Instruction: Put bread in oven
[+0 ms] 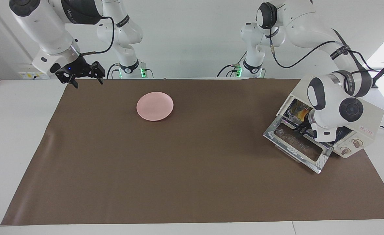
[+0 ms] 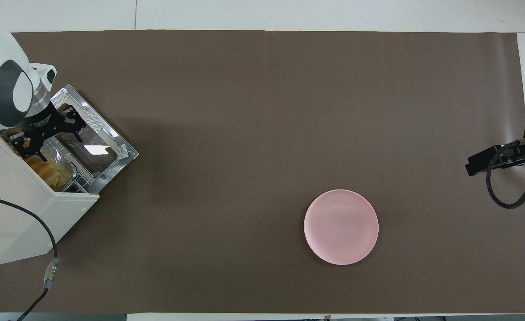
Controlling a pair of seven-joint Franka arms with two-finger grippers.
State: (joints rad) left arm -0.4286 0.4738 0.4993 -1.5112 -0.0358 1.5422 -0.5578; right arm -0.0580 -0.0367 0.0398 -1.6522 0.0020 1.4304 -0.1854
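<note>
Presently the golden yellow-orange ridged loaf of bread [image 2: 43,171] lies inside the cream-white boxy toaster oven [image 2: 26,209] at the left arm's end of the table, resting in a crinkled silver foil tray [image 2: 64,167] on the wire rack, with the glass drop-down door [image 2: 95,145] lowered flat toward the table's middle. Its long axis appears to run along the oven's width, parallel to the door's hinge edge, though only part of the loaf shows.

The left gripper [image 2: 46,138] is at the oven mouth, directly over the tray's edge and the door's hinge line; the loaf lies just inward from it, deeper in the cavity. Its fingers are spread apart and pinch nothing; no contact with the loaf is evident. Judged from this, the placing is done and the gripper's retreat remains.

The right gripper [image 1: 84,77] waits, fingers spread and empty, over the right arm's end of the table, well apart from the round pink plate [image 1: 155,106].
</note>
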